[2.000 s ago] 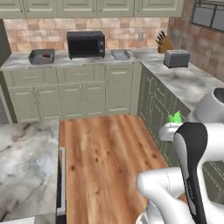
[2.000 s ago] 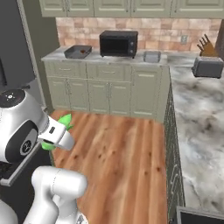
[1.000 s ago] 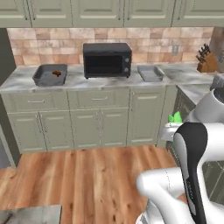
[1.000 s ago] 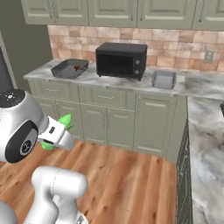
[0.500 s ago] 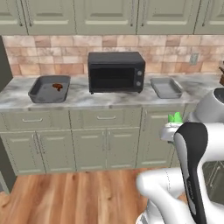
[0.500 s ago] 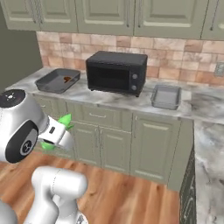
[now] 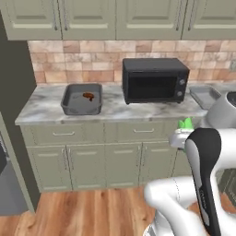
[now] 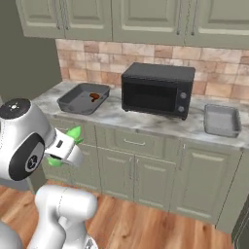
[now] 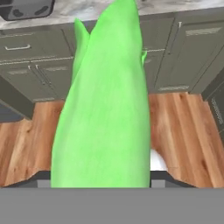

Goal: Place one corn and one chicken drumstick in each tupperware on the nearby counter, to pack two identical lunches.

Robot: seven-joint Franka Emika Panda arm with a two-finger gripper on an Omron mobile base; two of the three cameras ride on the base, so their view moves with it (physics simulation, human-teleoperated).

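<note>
Two grey rimmed tupperware trays on marbled counter (image 8: 146, 124): left tray (image 7: 82, 99) holding a brown drumstick (image 7: 88, 96), right tray (image 8: 221, 120) bare. Gripper (image 8: 65, 145) clamped on smooth green corn (image 9: 105, 109).

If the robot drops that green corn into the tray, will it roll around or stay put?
The corn looks long, rounded and smooth, so it would probably roll sideways a little. It appears stiff, standing straight out of the gripper without drooping. The raised rim of the grey tupperware should likely stop any rolling.
</note>
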